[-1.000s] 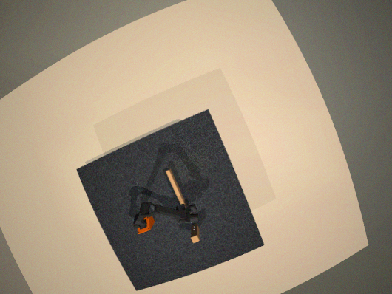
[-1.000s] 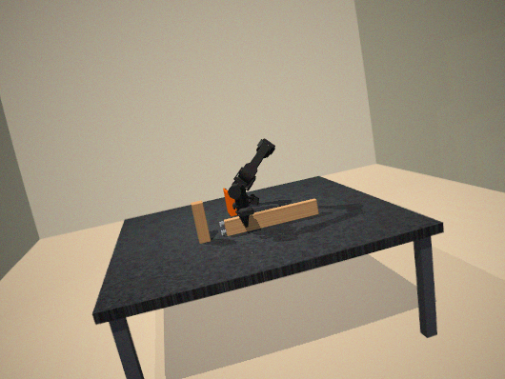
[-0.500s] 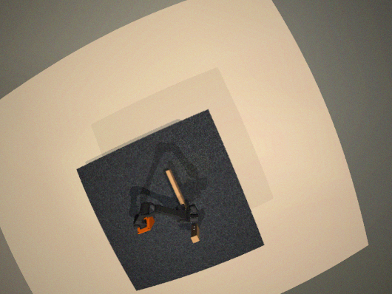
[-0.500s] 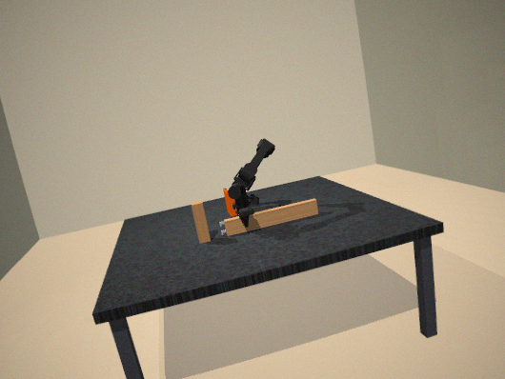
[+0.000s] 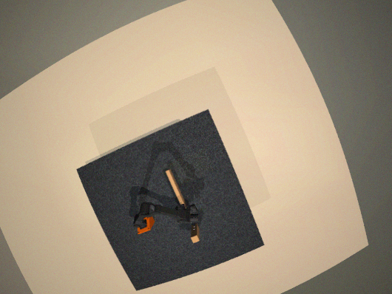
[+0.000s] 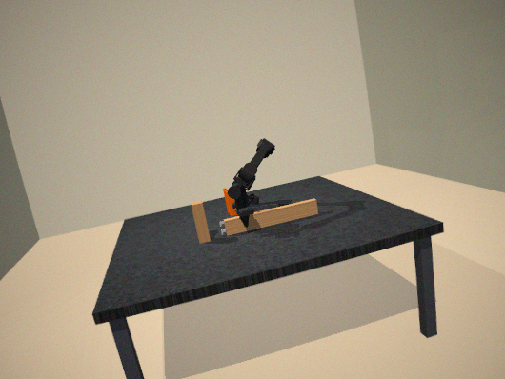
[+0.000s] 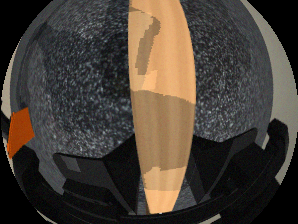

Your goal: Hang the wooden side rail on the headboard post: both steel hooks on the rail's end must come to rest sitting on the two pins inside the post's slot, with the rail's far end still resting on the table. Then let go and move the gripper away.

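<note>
Exterior view – the hand [image 5: 189,216] [image 6: 246,220] [image 7: 154,133] grips the wooden rail [image 5: 174,187] [image 6: 286,212] [image 7: 162,55] – steel hooks [image 6: 222,228] outside the post [image 5: 195,236] [image 6: 201,222], its slot unfilled

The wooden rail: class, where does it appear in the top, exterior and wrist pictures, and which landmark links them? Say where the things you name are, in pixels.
Top: the wooden rail [image 5: 174,186] [image 6: 286,212] [image 7: 167,55] slants just below centre, its lower end under the gripper [image 5: 191,218] [image 6: 245,221] [image 7: 154,133].
Exterior: right of and below centre, hooks pointing left toward the post [image 6: 201,223].
Wrist: a broad upright band, slightly right of centre, running between the fingers.
Shared landmark: the orange part [image 5: 149,224] [image 6: 230,203] [image 7: 21,132], left of the rail in all three.
</note>
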Tool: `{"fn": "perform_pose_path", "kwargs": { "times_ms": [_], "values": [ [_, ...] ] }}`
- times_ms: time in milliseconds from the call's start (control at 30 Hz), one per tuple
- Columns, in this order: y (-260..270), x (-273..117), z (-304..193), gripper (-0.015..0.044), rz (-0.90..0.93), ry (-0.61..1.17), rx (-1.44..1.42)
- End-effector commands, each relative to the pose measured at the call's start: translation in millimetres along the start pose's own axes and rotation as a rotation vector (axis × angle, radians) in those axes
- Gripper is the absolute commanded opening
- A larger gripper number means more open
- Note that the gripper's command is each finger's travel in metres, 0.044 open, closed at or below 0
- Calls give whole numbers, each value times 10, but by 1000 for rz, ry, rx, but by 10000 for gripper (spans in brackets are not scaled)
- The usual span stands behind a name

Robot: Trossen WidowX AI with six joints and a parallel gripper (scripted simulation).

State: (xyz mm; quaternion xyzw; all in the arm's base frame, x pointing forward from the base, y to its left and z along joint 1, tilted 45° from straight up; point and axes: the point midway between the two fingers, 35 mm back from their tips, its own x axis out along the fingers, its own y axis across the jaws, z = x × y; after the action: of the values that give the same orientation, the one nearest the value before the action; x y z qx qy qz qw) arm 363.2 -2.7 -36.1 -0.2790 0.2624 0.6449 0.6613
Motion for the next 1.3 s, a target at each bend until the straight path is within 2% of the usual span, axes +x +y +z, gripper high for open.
{"fn": "perform_pose_path", "kwargs": {
  "times_ms": [0,1267],
  "values": [
    [-3,-25,-9,0,-3,2,-15],
    [-3,-89,-9,0,-3,2,-15]
  ]
}}
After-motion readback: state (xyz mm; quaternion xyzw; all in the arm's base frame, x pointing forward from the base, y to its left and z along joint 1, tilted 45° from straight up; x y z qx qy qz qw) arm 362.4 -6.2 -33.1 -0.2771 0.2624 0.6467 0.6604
